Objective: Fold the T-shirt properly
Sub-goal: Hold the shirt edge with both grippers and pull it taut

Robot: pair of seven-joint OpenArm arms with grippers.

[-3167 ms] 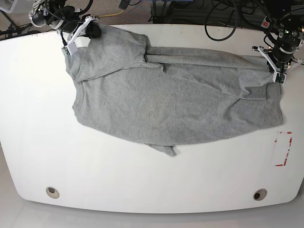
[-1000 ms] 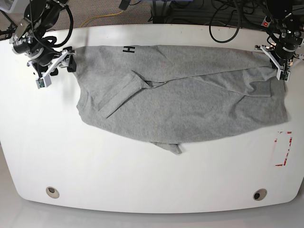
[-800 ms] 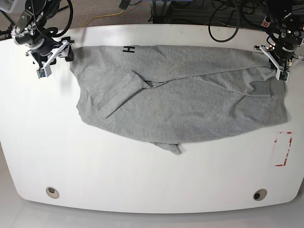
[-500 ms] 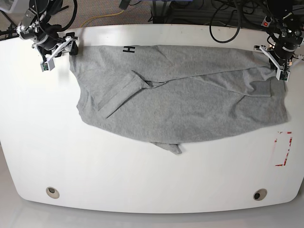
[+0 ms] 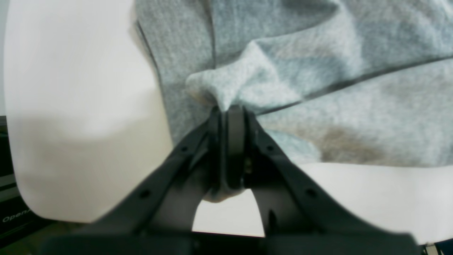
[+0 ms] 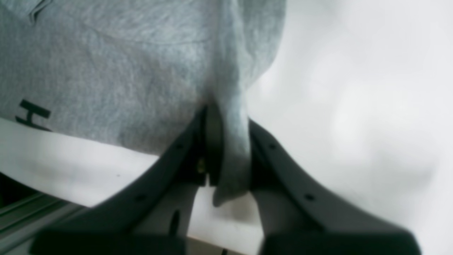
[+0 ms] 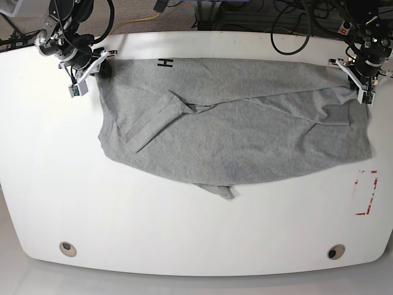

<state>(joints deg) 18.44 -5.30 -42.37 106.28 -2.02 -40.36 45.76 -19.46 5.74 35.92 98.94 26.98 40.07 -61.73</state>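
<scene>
Right pincer [image 6: 226, 148]: clamped on shirt [image 7: 233, 123] corner, it seemed.
Left pincer [image 5: 230, 141]: pinching the opposite corner.
Shirt: lay flat on surface [image 7: 184, 233], long axis spanning between both pincers.

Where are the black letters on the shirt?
In the base view the black letters sit on the T-shirt's far edge, toward the left, just right of the right gripper that pinches that corner.

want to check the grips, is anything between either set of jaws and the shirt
Nothing visible. The left gripper is pinched straight onto a bunched fold of the T-shirt, and the right gripper is closed on its corner, cloth directly between the jaws.
</scene>
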